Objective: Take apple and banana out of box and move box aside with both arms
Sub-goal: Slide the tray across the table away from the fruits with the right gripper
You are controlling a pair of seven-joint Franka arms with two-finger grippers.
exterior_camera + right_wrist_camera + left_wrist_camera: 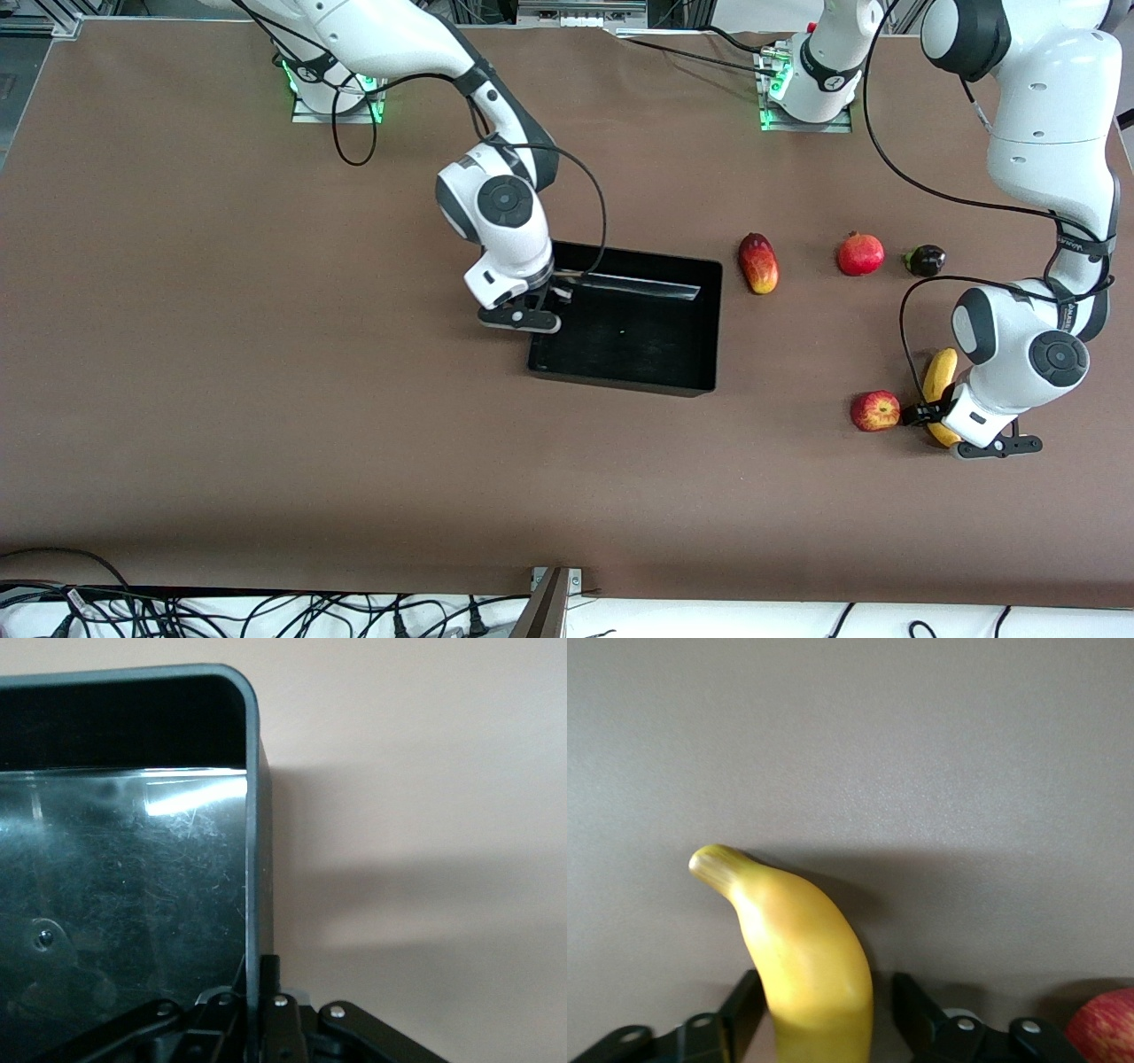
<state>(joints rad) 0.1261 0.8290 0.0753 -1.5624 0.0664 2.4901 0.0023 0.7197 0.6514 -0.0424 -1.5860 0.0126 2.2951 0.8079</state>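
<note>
Banana [802, 966] lies on the table between the spread fingers of the left gripper [824, 1019], near the apple [875, 411], while the right gripper [262, 1014] pinches the black box [673, 306] wall.

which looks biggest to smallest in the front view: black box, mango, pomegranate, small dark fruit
1. black box, by far the largest
2. mango
3. pomegranate, close to the mango in area, so that pair is unsure
4. small dark fruit, smallest
</note>
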